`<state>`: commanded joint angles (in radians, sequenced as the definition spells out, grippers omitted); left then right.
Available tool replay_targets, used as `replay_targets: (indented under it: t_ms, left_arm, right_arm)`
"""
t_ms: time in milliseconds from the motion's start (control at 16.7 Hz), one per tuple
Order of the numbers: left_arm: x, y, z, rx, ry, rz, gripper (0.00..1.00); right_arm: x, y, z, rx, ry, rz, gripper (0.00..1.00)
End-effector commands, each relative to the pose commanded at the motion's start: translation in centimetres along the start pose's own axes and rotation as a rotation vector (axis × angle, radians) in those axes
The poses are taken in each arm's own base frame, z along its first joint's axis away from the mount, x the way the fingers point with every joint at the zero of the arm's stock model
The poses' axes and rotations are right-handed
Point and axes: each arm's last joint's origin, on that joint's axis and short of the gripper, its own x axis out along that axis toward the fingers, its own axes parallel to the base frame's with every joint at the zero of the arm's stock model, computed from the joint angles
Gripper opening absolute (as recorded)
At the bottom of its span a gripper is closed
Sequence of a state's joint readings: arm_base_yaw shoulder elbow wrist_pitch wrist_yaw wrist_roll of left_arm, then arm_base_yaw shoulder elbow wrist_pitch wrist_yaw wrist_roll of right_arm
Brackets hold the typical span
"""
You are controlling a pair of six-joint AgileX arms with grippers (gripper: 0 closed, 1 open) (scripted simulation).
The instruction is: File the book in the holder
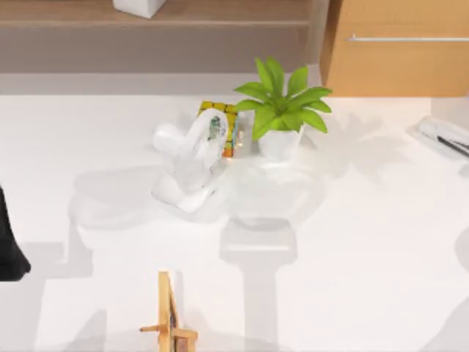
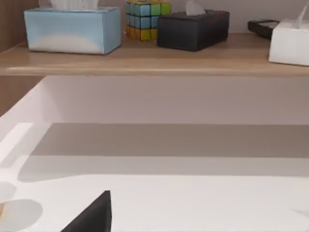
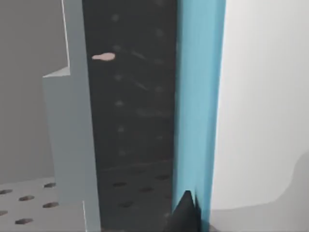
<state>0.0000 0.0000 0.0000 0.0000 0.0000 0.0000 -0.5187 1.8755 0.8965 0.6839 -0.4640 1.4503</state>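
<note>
- White table [image 1: 366, 242]: fills most of the top view; the left arm [image 1: 9, 249] shows as a dark shape at its left edge
- Wooden shelf [image 2: 154, 60]: runs behind the table; in the left wrist view it carries, side by side, a light blue tissue box [image 2: 72, 29], a colour cube [image 2: 145, 19], a black tissue box [image 2: 193, 30] and a white tissue box [image 2: 289, 43]
- Wooden cabinet [image 1: 399, 48]: at the far right corner in the top view, with a metal bar handle
- Holder [image 3: 72, 145]: grey, with a dark perforated panel [image 3: 135, 121] (seen close in the right wrist view)
- Book [image 3: 200, 96]: a teal-blue strip standing on edge, tight against the dark perforated panel; whether it sits fully inside the holder cannot be told
- Pale glossy shape [image 1: 189, 165]: near the table's middle, too washed out to identify, with a yellow-edged printed box [image 1: 220, 126] just behind it
- Potted plant [image 1: 282, 110]: upright in a white pot, just right of the printed box
- Wooden stand [image 1: 168, 315]: at the near edge
- Right gripper [image 3: 186, 212]: a dark tip lies against the book's lower end; whether it grips cannot be told
- Left gripper [image 2: 94, 217]: a dark tip above the bare table, facing the shelf; its opening cannot be told
</note>
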Motion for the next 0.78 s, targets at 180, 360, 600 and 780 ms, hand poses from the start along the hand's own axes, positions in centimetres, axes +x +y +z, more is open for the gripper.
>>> replay_targets:
  t_ms: [180, 360, 600, 780]
  left_arm:
    - [0.0, 0.0, 0.0, 0.000, 0.000, 0.000, 1.00]
    - [0.0, 0.0, 0.0, 0.000, 0.000, 0.000, 1.00]
    - [0.0, 0.0, 0.0, 0.000, 0.000, 0.000, 1.00]
    - [0.0, 0.0, 0.0, 0.000, 0.000, 0.000, 1.00]
  right_arm:
    - [0.7, 0.4, 0.0, -0.004, 0.002, 0.009, 0.00]
    - [1.8, 0.4, 0.0, -0.004, 0.002, 0.007, 0.00]
    - [3.0, 0.4, 0.1, -0.001, -0.003, 0.001, 0.00]
    - [3.0, 0.4, 0.1, -0.001, -0.003, 0.001, 0.00]
